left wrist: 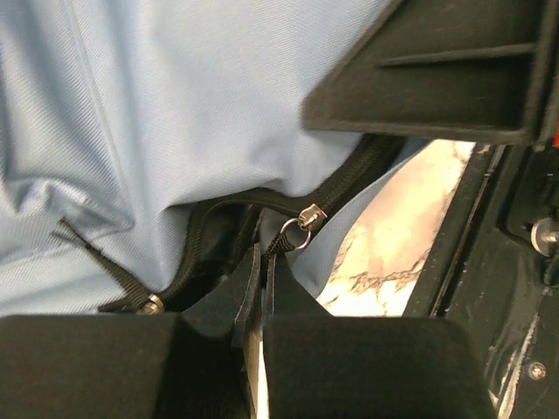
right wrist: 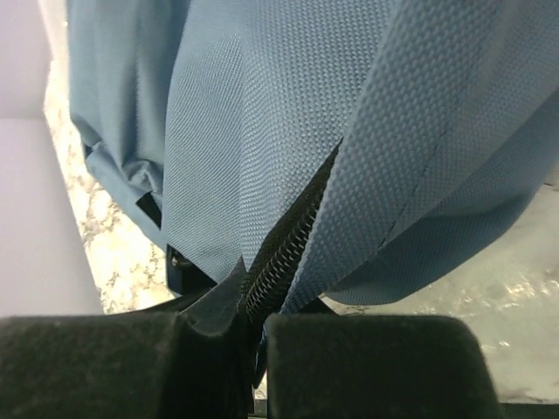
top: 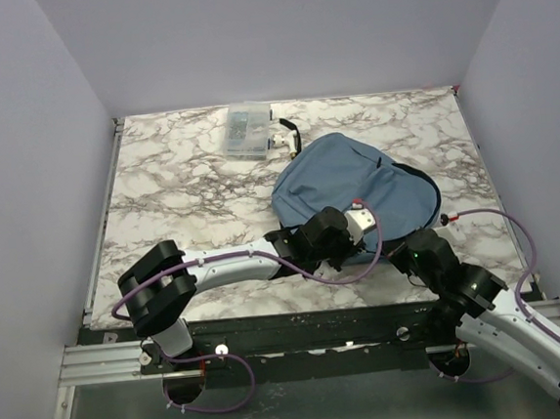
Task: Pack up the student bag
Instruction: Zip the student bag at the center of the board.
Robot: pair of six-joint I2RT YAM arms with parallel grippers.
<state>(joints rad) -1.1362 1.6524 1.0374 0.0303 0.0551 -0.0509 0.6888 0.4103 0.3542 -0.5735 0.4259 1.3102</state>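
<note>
A: White marble-patterned table [top: 181, 198], plain lavender walls [top: 19, 144] on three sides. What's on it, counted?

B: One student bag [top: 346, 179], lying flat right of centre and stopping short of the near edge. One clear plastic box [top: 249, 131] at the far edge, close to the bag, with a small black curved item [top: 288, 130] just beside it that I can't identify.

A: And the two arms?

B: The left arm lies low along the near edge, reaching right to the bag's near side. The left gripper [left wrist: 265, 266] has its fingers pressed together on the zip pull [left wrist: 301, 223]. The right arm comes up from the near right corner. The right gripper [right wrist: 253, 305] is clamped on the bag's fabric edge at the black zip [right wrist: 288, 249].

A: Anything in the way?

B: Bag folds hide the interior.
</note>
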